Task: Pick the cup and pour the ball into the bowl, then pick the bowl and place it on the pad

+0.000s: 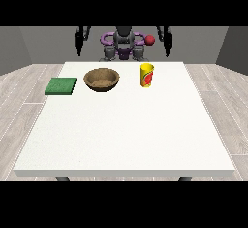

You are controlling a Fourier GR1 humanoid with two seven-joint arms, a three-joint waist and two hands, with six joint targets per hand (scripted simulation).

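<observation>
Yellow cup (147,75), brown bowl (101,80) and green pad (61,86) on white table (126,135).
Red ball outside the cup, near the hand at the view's right; both hands (78,41) (167,40) hang raised, finger posture indiscernible.

We could not see inside the cup (147,74), but the red ball was in sight outside it, near the hand at the view's right. Both hands, at the view's left (79,48) and right (167,49), were too small to tell how their fingers lay. The table (126,135) hid the robot's lower body
</observation>
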